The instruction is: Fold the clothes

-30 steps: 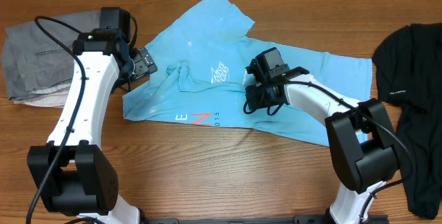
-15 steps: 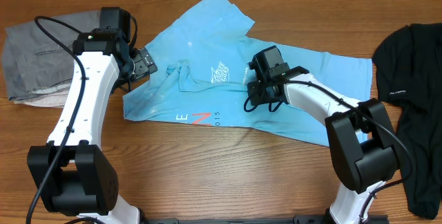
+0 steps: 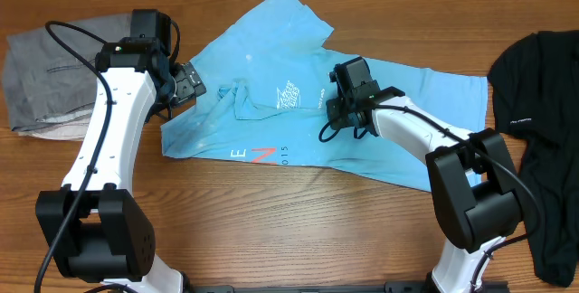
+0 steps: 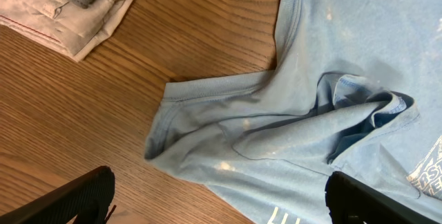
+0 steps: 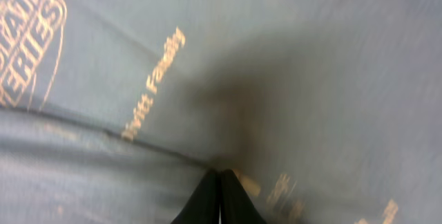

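Note:
The clothes are a light blue T-shirt lying rumpled on the wooden table, with white logos and coral letters near its front edge. My left gripper hovers open above the shirt's left sleeve; its two dark fingers stand wide apart with nothing between them. At the shirt's middle, my right gripper is pressed down into the cloth. Its fingertips meet, and a crease in the blue fabric runs into them, but no cloth is held.
A folded grey garment lies at the far left, its corner showing in the left wrist view. A black garment is heaped at the right edge. Bare wood runs along the front.
My right gripper has shifted a little toward the far side of the table over the shirt. The left arm and the shirt's outline look unchanged.

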Tool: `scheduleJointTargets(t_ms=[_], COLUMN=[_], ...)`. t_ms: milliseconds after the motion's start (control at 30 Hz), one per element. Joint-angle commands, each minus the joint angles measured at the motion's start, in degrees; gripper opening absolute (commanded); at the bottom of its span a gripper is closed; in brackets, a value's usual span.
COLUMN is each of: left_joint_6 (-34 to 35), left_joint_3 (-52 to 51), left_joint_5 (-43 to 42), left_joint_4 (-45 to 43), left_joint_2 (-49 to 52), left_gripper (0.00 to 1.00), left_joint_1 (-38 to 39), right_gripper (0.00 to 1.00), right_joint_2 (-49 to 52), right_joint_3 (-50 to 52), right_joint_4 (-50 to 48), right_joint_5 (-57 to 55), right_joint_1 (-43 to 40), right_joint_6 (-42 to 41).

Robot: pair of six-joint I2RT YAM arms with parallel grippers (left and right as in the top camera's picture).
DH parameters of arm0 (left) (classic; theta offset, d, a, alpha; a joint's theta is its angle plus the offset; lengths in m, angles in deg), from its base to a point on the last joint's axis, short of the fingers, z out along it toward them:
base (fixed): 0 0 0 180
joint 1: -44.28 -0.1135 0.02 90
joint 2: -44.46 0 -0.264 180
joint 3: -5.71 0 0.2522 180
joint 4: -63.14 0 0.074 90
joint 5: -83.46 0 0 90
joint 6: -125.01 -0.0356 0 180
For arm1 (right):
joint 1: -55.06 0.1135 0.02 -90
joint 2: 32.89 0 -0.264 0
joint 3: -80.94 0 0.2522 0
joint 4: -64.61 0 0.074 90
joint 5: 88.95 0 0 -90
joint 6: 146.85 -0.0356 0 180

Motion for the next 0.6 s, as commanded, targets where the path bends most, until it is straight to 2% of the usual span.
scheduleJointTargets(t_ms=[0,167,300,433,567], left_joint_6=[0.33,0.33,0.33,0.33,0.33], left_joint_3=[0.68,0.68,0.68,0.68,0.68], left_joint_5=[-0.04,-0.04,-0.04,-0.04,-0.04], left_joint_4=[-0.09,-0.09,-0.09,-0.09,-0.09], left_joint_2=[0.66,0.66,0.66,0.66,0.66], left_gripper=[1.00,1.00,1.00,1.00,1.00], left_joint_1=[-0.57,-0.57,-0.57,-0.57,-0.57], right_gripper=[0.07,0.10,0.10,0.10,0.08], right_joint_2=[0.52,0.04,-3.19,-6.34,-6.25], right_joint_3=[-1.16,-3.98,-11.23,-17.66,-17.44], right_joint_4=[-2.86,-3.26,6.40,19.02,28.06], right_joint_5=[-2.16,-2.10,-0.20,5.42,5.62], right_joint_1=[-0.15,-1.01,-2.08,-2.51,-2.54], right_joint_6=[0.35,-1.66,-5.92,-6.29,-6.08])
